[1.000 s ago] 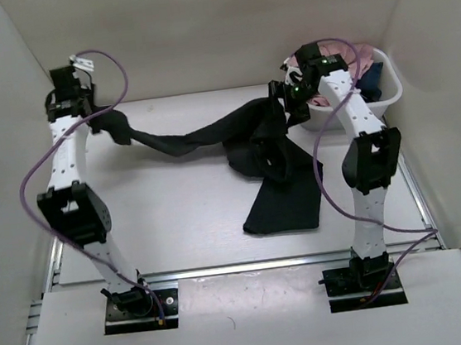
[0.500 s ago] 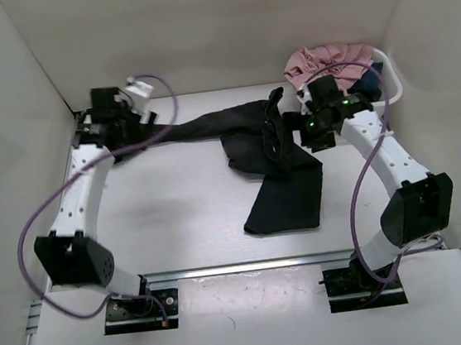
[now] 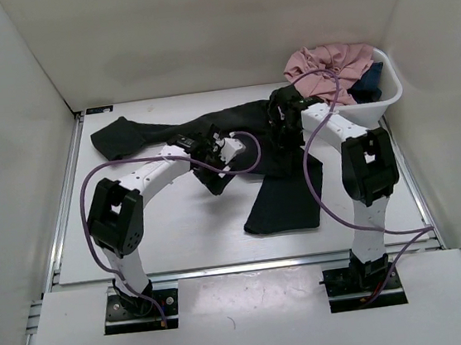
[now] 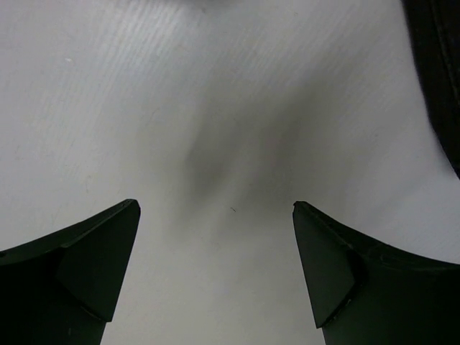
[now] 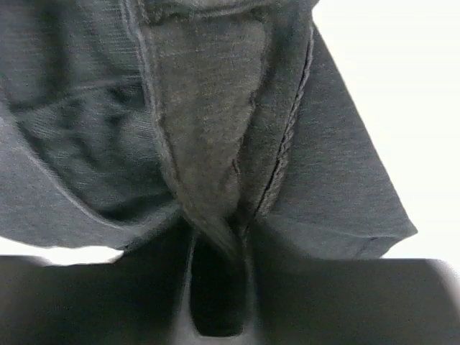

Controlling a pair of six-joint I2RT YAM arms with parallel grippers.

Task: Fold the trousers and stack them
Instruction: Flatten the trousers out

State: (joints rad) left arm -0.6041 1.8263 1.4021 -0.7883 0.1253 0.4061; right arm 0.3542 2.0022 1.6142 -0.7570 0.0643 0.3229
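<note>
- Swinging in from the far-left corner, our left gripper (image 4: 214,207) has let go of the trouser leg it was stretching half a second ago and now hangs over the middle of the table (image 3: 179,228). Our right arm has reached down so its elbow stands farther from its base.
- Nearest us, at about 5 o'clock from the table's centre, one leg of the trousers (image 3: 287,195) lies flat, with its cuff end pointing toward us. It looks the same as before.
- At the centre, the left jaws are spread wide with only bare table between them, and black cloth shows at the upper right edge of the wrist view. We judge they are open because the leg is laid out and the next grasp has not yet been taken.
- Just beyond, at 1 o'clock, our right gripper (image 5: 219,241) is pinching a bunched, seamed fold of the trousers. We think it acts as an anchor, so the cloth does not drag while the other arm works.
- Further off, the released leg reaches flat toward 10 o'clock.
- Farthest, at 2 o'clock, the tub (image 3: 390,98) holds a pink garment (image 3: 330,59) and a blue garment (image 3: 368,83). Both are apart from the trousers, which are not yet folded.
</note>
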